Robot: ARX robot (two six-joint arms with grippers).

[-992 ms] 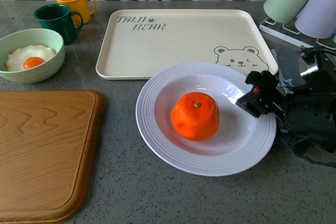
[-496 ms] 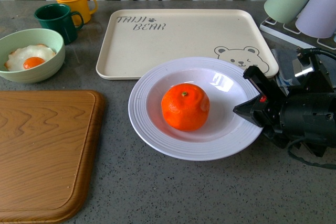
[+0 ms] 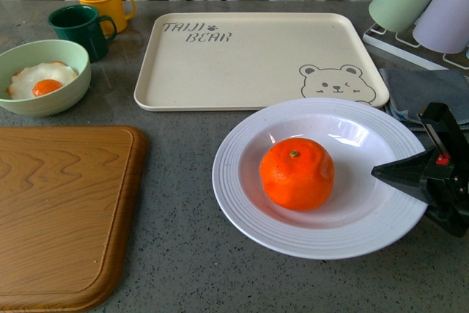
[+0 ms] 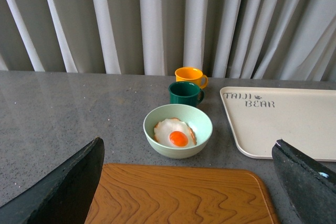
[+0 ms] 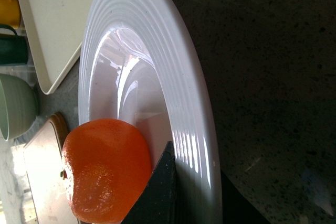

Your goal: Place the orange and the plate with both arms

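**Supervisor:** Status of the task?

**Inspector:** Partly complete, in my judgement. The orange (image 3: 297, 172) sits in the well of the plate (image 3: 238, 196). The plate is at the near right of the counter (image 3: 168, 254), right of the cutting board (image 3: 58, 210), with its far rim at the near edge of the bear tray (image 3: 256, 64). The right gripper (image 3: 396, 175) pinches the plate's right rim. Outstanding: setting the plate down and letting go. I cannot tell whether it is resting or lifted.

**Supervisor:** And the left arm?

**Inspector:** It is absent from the front view. Its wrist view shows the left gripper (image 4: 189, 144) with jaws spread wide and empty above the board, facing the egg bowl (image 4: 178, 153) and two mugs, with no plate in sight. The right wrist view alone confirms one finger inside the rim, near the orange, and another beneath.
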